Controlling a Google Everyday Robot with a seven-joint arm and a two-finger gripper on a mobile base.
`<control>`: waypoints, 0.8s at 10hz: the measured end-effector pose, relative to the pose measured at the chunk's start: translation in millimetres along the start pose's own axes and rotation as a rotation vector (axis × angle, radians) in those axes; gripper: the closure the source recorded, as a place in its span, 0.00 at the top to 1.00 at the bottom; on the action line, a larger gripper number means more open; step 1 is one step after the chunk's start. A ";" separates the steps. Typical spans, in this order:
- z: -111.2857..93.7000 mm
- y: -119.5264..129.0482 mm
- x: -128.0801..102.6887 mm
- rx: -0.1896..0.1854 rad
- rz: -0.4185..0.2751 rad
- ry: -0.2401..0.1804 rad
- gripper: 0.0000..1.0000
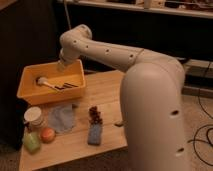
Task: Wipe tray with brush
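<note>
Gripper just above the far rim of the tray, over the left back part of the bench; fingers spread, gripping nothing. Brush flat on the tray floor, below the gripper and toward the near side: rounded knob at the left, dark bristles at the right, slim handle between. Not yet picked up, so no wiping possible so far.

Likely trouble from here:

- Risks catching a finger on the flared rim by descending too close to the far wall; could tip the tray or shove it along the bench.
- Invites a slip by closing on the smooth-looking knob rather than mid-handle.
- May jam the fingertips on the plastic floor, or flick the brush aside, when pinching so low and thin a handle.
- Leaves too little bristle free for sweeping if gripped near the head.
- Could push the seemingly light tray forward into the cup and the pale cloth just in front of it by pressing hard during the wipe.
</note>
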 end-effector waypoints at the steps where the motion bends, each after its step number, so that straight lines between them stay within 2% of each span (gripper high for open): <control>1: 14.4 -0.2 -22.4 -0.005 -0.043 -0.019 0.65; 2: 32.8 6.2 -48.8 -0.027 -0.086 -0.040 0.65; 5: 68.4 18.2 -90.8 -0.091 -0.169 -0.081 0.65; 8: 77.4 21.4 -101.0 -0.106 -0.197 -0.090 0.65</control>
